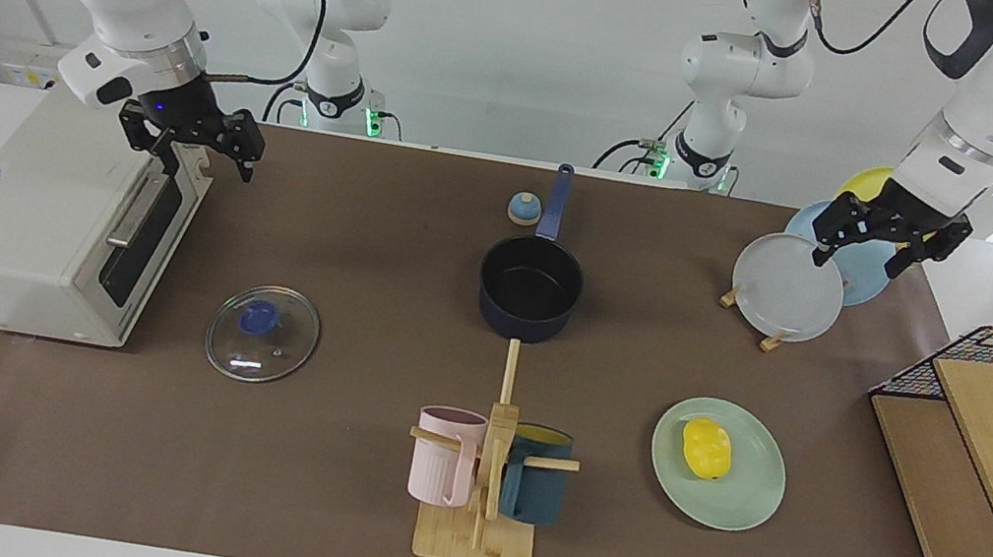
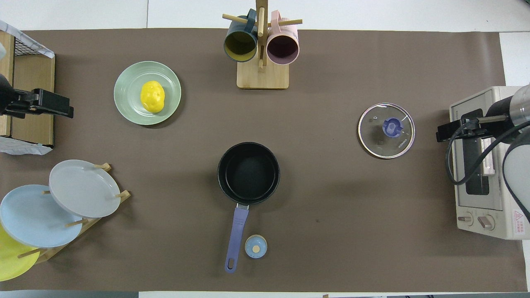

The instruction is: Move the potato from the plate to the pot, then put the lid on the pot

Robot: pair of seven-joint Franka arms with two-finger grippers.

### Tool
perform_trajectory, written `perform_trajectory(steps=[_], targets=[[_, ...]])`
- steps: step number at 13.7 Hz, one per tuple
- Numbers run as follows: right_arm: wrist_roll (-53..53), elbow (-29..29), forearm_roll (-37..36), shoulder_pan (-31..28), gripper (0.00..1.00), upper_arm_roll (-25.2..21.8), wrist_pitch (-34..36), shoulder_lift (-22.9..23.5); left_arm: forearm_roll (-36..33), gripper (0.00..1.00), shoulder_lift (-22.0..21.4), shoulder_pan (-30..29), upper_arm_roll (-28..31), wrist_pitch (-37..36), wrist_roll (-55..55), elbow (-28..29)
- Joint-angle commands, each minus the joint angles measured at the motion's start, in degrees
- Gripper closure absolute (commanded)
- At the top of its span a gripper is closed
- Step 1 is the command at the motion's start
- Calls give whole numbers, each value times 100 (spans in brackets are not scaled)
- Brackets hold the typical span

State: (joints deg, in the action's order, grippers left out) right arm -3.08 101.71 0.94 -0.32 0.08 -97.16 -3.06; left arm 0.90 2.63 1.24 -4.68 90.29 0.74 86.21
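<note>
Both arms hang raised and bent at the top corners of the facing view. The right end effector [image 1: 203, 152], upper left of the frame, points down with its fingers spread. The left end effector [image 1: 864, 252], upper right, also points down, fingers apart and holding nothing.

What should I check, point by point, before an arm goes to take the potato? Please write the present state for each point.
1. The potato lies on the plate: ok.
2. Nothing covers the potato from above: ok.
3. The pot stands upright with nothing in it: ok.
4. The lid lies flat on the table mat, apart from the pot, knob up: ok.
5. The left gripper is open, holds nothing and hangs over the plate rack: ok.
6. The right gripper is open, holds nothing and hangs over the toaster oven: ok.
</note>
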Motion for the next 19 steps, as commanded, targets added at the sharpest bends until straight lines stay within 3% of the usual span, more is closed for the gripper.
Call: perform_trajectory(steps=[1, 9, 12, 16, 19], targets=[[106, -19, -67, -30, 0, 35, 74, -46, -46, 0, -79, 43, 2, -160, 40, -7], [62, 24, 29, -100, 0, -44, 4, -55, -37, 0, -140, 17, 3, -152, 40, 54], [-166, 305, 56, 5, 0, 27, -706, -20, 208, 0, -149, -36, 20, -64, 40, 98], [-325, 297, 56, 110, 0, 27, -1357, 796, 226, 0, -132, 25, 20, 393, 111, 353], [-360, 665, 29, 198, 0, 18, -2146, 1158, 253, 0, 9, 52, 11, 402, 119, 256]])
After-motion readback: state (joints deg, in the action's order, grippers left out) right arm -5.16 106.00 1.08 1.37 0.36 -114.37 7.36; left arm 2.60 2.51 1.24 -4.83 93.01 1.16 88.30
